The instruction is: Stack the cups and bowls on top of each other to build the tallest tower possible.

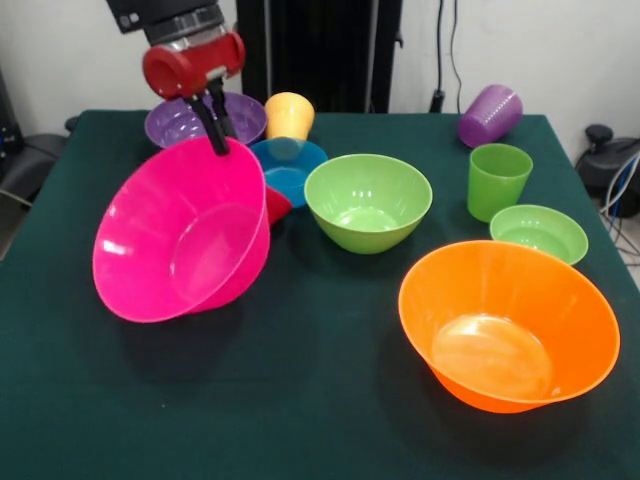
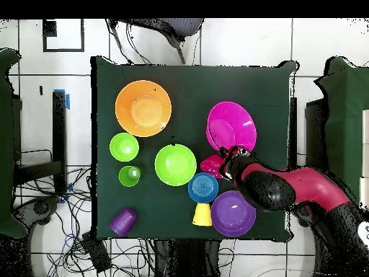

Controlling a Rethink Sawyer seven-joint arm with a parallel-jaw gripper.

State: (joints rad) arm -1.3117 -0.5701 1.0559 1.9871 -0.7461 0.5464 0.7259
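My gripper [image 1: 220, 140] is shut on the far rim of the large pink bowl [image 1: 185, 240], which hangs tilted with its opening toward the camera; overhead the gripper [image 2: 225, 155] sits at the pink bowl's [image 2: 232, 128] edge. A small red bowl [image 1: 277, 204] peeks out behind it. Close by are the small blue bowl [image 1: 290, 168], the yellow-orange cup [image 1: 289, 115] and the medium purple bowl [image 1: 175, 120]. The medium green bowl [image 1: 368, 200] stands empty at the centre. The large orange bowl [image 1: 508, 325], light green bowl [image 1: 539, 232], green cup [image 1: 497, 180] and toppled purple cup [image 1: 489, 115] are on the right.
The dark green table [image 1: 300, 400] carries everything. Cables and a grey object lie past its right edge [image 1: 615, 160]. The arm [image 2: 288, 189] reaches in over the table's right edge in the overhead view.
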